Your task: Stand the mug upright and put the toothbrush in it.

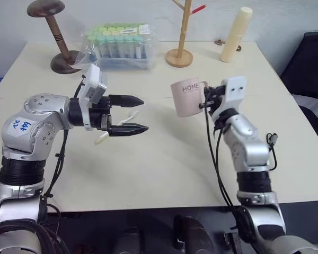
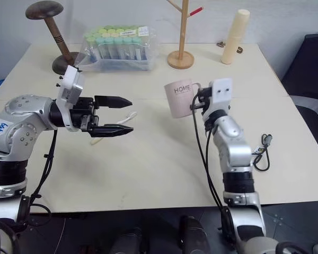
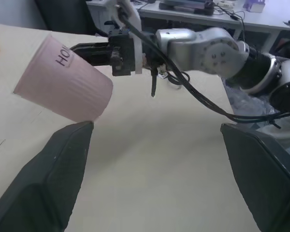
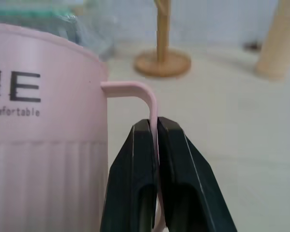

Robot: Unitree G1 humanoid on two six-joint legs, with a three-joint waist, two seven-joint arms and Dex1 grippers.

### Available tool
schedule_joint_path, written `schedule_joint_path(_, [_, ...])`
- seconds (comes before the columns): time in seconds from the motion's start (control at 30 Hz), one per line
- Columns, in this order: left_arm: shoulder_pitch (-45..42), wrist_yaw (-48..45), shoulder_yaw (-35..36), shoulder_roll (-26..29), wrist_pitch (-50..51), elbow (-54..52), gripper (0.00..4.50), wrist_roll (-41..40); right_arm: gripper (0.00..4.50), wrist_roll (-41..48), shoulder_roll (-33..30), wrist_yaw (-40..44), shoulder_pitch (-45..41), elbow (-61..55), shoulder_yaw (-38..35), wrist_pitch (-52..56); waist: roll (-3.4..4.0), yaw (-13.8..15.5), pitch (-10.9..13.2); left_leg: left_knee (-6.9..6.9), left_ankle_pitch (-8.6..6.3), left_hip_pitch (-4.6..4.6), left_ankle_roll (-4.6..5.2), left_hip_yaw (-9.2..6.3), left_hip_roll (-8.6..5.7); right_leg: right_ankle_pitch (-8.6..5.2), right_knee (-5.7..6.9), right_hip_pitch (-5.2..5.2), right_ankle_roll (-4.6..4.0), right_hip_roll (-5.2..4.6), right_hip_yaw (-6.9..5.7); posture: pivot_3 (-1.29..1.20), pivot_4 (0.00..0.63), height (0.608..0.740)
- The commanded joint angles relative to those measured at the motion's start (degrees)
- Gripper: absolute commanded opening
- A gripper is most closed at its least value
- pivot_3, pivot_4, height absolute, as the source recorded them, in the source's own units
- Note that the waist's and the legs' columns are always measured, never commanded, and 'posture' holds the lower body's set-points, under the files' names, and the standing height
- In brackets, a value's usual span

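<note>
The pale pink mug (image 1: 186, 98) with "HOME" lettering hangs tilted well above the table, mouth tipped toward the far edge. My right gripper (image 4: 154, 126) is shut on its thin side handle (image 4: 135, 89), reaching in from the mug's right side. The cream toothbrush (image 1: 102, 138) lies flat on the table left of centre, partly hidden by my left gripper. My left gripper (image 1: 144, 114) hovers above it, open, pointing right toward the mug with nothing between its fingers. In the left wrist view the mug (image 3: 63, 82) sits beyond the two open fingers (image 3: 63, 169).
Along the table's far edge stand a wooden hat stand (image 1: 53, 32), a clear box of green-capped tubes (image 1: 119, 45), a wooden branch stand (image 1: 180, 53) and a tall cream cylinder (image 1: 236, 34). A black chair (image 1: 312, 63) sits past the right edge.
</note>
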Motion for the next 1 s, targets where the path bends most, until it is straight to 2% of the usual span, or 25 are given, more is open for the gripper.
schedule_joint_path(0.03, [-0.86, -0.76, 1.77, 1.96, -0.59, -0.67, 4.5, 0.27, 0.07, -2.04, 0.68, -0.51, 0.48, 0.42, 0.78, -7.95, 0.02, -0.01, 0.01, 0.0, 0.0, 0.0, 0.0, 0.0, 0.01, 0.0, 0.0, 0.0, 0.0, 0.0, 0.0, 0.0, 0.15, 0.74])
schedule_joint_path(0.17, [-0.76, -0.66, 2.17, 2.48, -0.17, -0.4, 4.5, -0.14, 0.07, -5.49, 1.26, -0.33, 3.44, 2.33, 3.36, -17.83, 0.03, -0.04, 0.02, 0.01, 0.0, 0.01, 0.0, -0.06, 0.04, 0.0, 0.0, -0.01, 0.0, 0.01, 0.0, 0.0, 0.15, 0.74])
schedule_joint_path(0.37, [0.4, -0.66, 1.99, 2.61, 0.87, -1.04, 4.5, -0.42, 0.07, -5.63, 1.02, 1.64, 9.91, 2.85, 4.38, -21.59, 0.03, 0.19, 0.02, 0.01, 0.0, 0.0, 0.0, -0.19, 0.05, 0.0, 0.01, 0.01, -0.01, -0.01, 0.01, 0.0, 0.15, 0.74])
schedule_joint_path(0.4, [0.46, -0.62, 1.89, 2.5, 0.89, -1.06, 4.5, -0.34, 0.56, -5.22, 0.7, 2.46, 11.37, 1.88, 4.34, -21.51, 0.03, 0.17, 0.02, 0.02, 0.0, -0.02, 0.0, -0.2, 0.04, 0.0, -0.01, 0.01, -0.01, -0.02, 0.0, 0.0, 0.15, 0.74])
schedule_joint_path(0.53, [0.49, -0.27, 1.43, 1.83, 1.18, -1.52, 4.5, -0.31, 1.7, -4.4, -0.58, 4.73, 15.43, -2.01, 3.93, -20.61, 0.03, 0.16, 0.02, 0.02, 0.0, 0.0, 0.0, -0.28, 0.07, 0.0, 0.0, 0.01, -0.01, 0.0, 0.02, 0.0, 0.15, 0.74])
schedule_joint_path(0.73, [1.07, -0.4, 0.31, 0.88, 0.88, -2.33, 4.5, -0.1, 3.78, -3.02, -3.66, 7.0, 18.26, -9.47, 2.47, -16.43, 0.03, 0.21, 0.02, 0.02, 0.0, 0.07, 0.0, -0.38, 0.08, 0.0, 0.02, 0.01, -0.01, 0.01, 0.08, 0.0, 0.15, 0.74])
schedule_joint_path(0.8, [1.21, -0.45, 0.17, 0.76, 0.79, -2.34, 4.5, -0.08, 4.42, -0.96, -5.18, 9.69, 19.19, -11.6, 2.68, -12.15, 0.03, 0.3, 0.02, 0.02, 0.0, 0.07, 0.0, -0.38, 0.08, 0.0, 0.02, 0.01, -0.01, 0.01, 0.09, 0.0, 0.15, 0.74])
schedule_joint_path(1.0, [1.8, -0.27, 0.64, 0.86, 0.13, -1.49, 4.5, 0.42, 4.47, 4.36, -11.27, 15.09, 23.24, -20.01, 1.75, 2.47, 0.04, 0.63, 0.03, 0.04, -0.01, 0.05, 0.02, -0.37, 0.05, 0.0, 0.01, 0.04, -0.01, -0.02, 0.08, 0.0, 0.15, 0.74])
